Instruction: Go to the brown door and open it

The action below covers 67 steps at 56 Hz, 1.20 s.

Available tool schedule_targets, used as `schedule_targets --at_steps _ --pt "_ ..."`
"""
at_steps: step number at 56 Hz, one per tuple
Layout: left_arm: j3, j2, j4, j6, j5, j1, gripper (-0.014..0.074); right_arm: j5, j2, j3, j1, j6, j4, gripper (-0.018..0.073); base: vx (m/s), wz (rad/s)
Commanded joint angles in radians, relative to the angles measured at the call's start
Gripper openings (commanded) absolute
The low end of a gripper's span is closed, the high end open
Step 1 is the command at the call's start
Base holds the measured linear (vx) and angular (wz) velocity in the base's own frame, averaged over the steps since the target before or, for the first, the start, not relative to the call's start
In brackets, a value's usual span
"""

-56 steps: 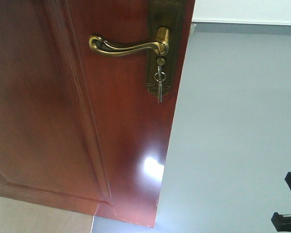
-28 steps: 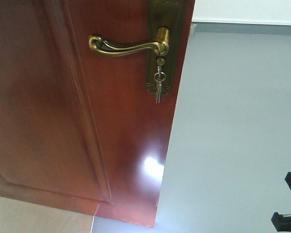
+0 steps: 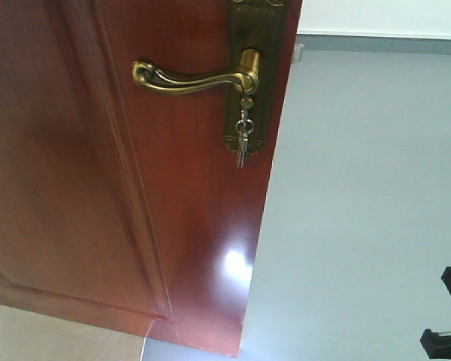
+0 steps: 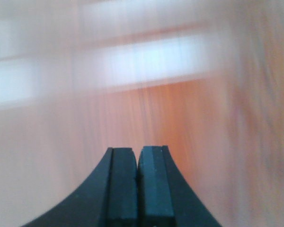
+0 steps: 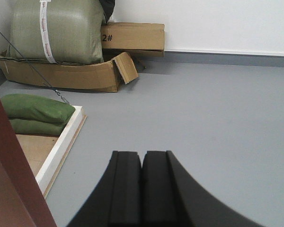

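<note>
In the front view, glossy reddish brown door (image 3: 120, 188), brass lever handle (image 3: 192, 77), hanging keys (image 3: 243, 143); both arms' fingers (image 4: 138, 187) (image 5: 142, 189) together.

The front view looked down at the brown door (image 3: 135, 188) from close by. The left wrist camera sat behind its pincer (image 4: 137, 187), facing blurred wood (very near). The right one looked past its pincer (image 5: 142, 189) across grey floor (image 5: 203, 109), sharing the door's edge.
</note>
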State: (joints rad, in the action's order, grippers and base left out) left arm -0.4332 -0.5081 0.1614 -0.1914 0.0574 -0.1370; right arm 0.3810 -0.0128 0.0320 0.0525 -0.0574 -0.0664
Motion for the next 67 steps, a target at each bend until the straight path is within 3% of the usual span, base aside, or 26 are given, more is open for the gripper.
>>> schedule_targets --at_steps 1,9,21,36,67 --pt "0.102 0.109 0.089 0.005 0.079 0.027 0.0146 -0.076 -0.006 0.004 0.001 -0.008 0.004 0.0000 0.00 0.00" --pt "0.283 0.297 0.146 0.005 0.075 0.061 0.0146 -0.076 -0.006 0.004 0.001 -0.008 0.004 0.0000 0.00 0.00" --pt "0.443 0.494 0.146 0.003 0.050 0.063 0.0146 -0.077 -0.006 0.004 0.001 -0.008 0.004 0.0000 0.00 0.00" --pt "0.443 0.534 0.138 -0.032 -0.079 0.063 0.0146 -0.077 -0.006 0.004 0.001 -0.008 0.004 0.0000 0.00 0.00" --pt "0.443 0.534 0.138 -0.032 -0.082 0.063 0.0146 -0.077 -0.006 0.004 0.001 -0.008 0.004 0.0000 0.00 0.00"
